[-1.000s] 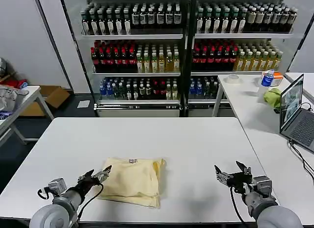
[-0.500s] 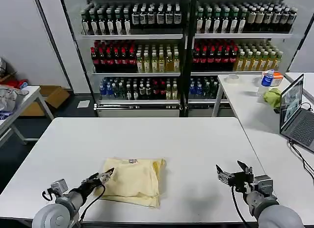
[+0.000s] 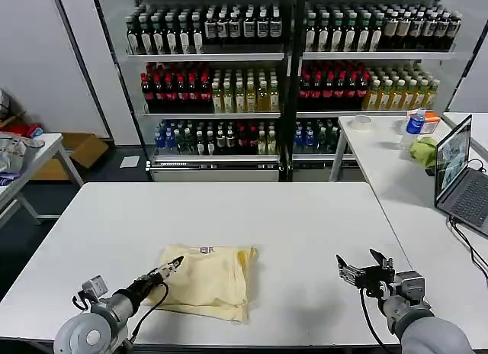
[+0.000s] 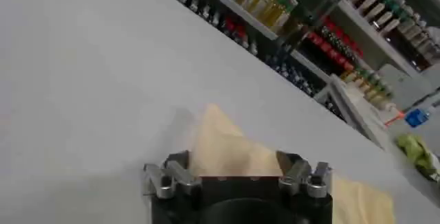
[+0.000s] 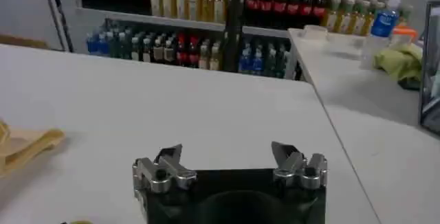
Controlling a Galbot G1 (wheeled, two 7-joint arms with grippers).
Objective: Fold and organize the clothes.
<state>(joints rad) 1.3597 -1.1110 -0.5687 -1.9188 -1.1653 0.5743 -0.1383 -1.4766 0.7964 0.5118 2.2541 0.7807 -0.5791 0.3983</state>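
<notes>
The clothes are one pale cream-yellow T-shirt [image 3: 207,281], folded into a rough square near the front of the white table [image 3: 267,217], with a small dark label at its far edge. My left gripper [image 3: 166,268] is open at the shirt's left edge, low over the table. In the left wrist view the shirt [image 4: 227,146] lies just beyond the open left gripper [image 4: 230,167], reaching between the spread jaws. My right gripper [image 3: 364,267] stands open over bare table to the right of the shirt, holding nothing. The right wrist view shows the right gripper [image 5: 227,158] and a corner of the shirt [image 5: 27,146] far to one side.
A second white table [image 3: 381,156] at the right holds a laptop [image 3: 460,175], a bright green cloth [image 3: 424,150] and a blue-capped bottle [image 3: 414,125]. Shelves of bottles [image 3: 290,72] stand behind. Another table [image 3: 23,167] with fabric items stands at the left.
My left gripper has slid a little forward and to the right, closer onto the shirt's left edge. The right gripper and the shirt have hardly moved.
</notes>
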